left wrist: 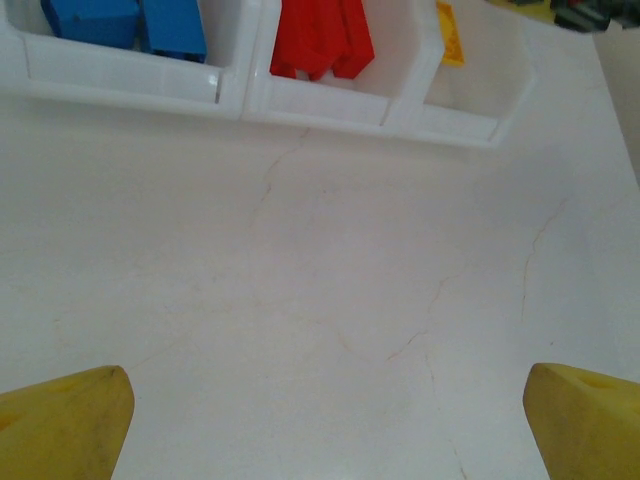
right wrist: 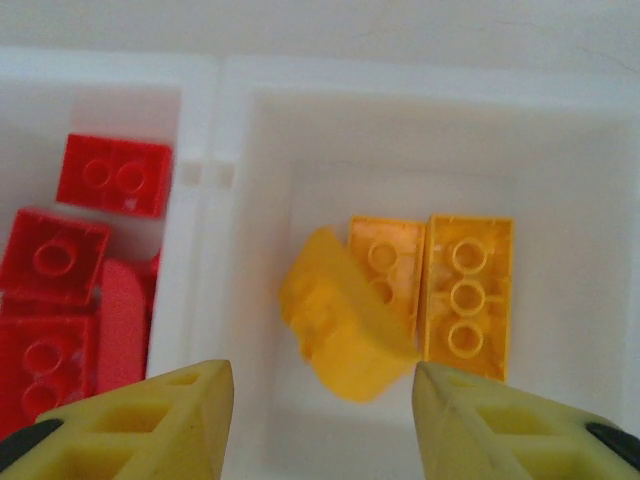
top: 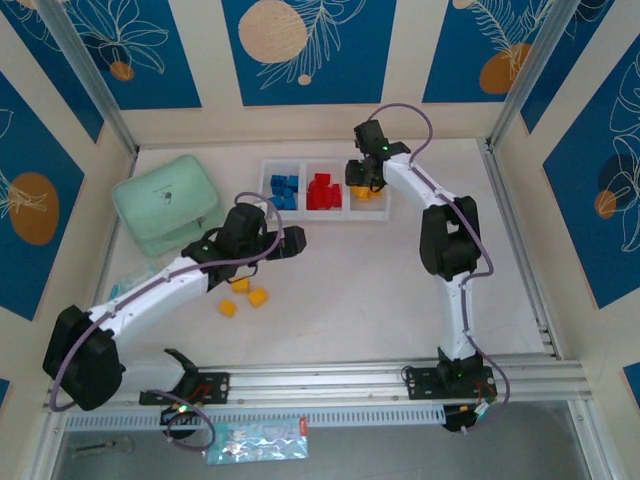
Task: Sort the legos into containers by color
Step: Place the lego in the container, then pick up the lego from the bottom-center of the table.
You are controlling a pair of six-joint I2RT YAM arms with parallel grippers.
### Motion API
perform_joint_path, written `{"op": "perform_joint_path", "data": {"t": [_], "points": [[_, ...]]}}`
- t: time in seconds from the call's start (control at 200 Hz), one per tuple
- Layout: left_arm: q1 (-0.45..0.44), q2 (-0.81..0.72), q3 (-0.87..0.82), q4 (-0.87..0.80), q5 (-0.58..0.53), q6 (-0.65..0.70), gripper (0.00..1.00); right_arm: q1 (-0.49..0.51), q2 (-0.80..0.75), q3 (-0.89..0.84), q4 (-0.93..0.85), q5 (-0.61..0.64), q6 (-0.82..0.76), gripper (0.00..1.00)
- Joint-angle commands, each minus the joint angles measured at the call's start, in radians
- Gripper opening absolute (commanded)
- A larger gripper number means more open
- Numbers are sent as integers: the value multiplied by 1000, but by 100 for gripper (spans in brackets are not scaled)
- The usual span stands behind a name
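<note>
Under the right claw [right wrist: 322, 378]: right-hand compartment of the tray [right wrist: 215, 170], holding three yellow bricks [right wrist: 465, 300].
- Two lie flat, hollow undersides up, side by side, long axes running away from the claw.
- The tipped brick [right wrist: 338, 325] leans on an edge just ahead of the fingertips, with a gap showing on its left side.
- Claw state: spread, pinching nothing.

Left of that claw: middle compartment with red bricks [right wrist: 60, 260]; beyond it, blue bricks [top: 284, 190].

Left claw [left wrist: 325, 400]: spread wide, empty, well above bare table [left wrist: 330, 280], tray straight ahead of it.

Outstanding: three loose yellow bricks [top: 240, 285] on the table, just behind the left claw on the side of the arm bases, and well apart from the right claw. Their long axes are too small to tell.

Judgement: the left arm is nearer. Its claw faces away from them, so it would need to draw back and turn before closing.
</note>
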Motion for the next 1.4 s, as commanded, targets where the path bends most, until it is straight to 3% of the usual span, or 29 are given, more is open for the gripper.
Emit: {"op": "perform_joint_path", "data": {"t": [0.0,0.28,0.595,0.905,1.395], "points": [[9,-71,-12,-59,-44,15,100,41,-167,-125,16,-32,11,52],[24,-263,-124,-188,-119,-19,100,231,-415,-475,78,-145,44,61],[34,-483,-189,-399,-223,-95,100,511,-457,-670,182,-260,17,73],[37,-599,-200,-516,-284,-160,100,656,-296,-607,259,-306,-11,79],[40,-654,-195,-599,-330,-208,100,712,-95,-451,305,-262,21,88]]}}
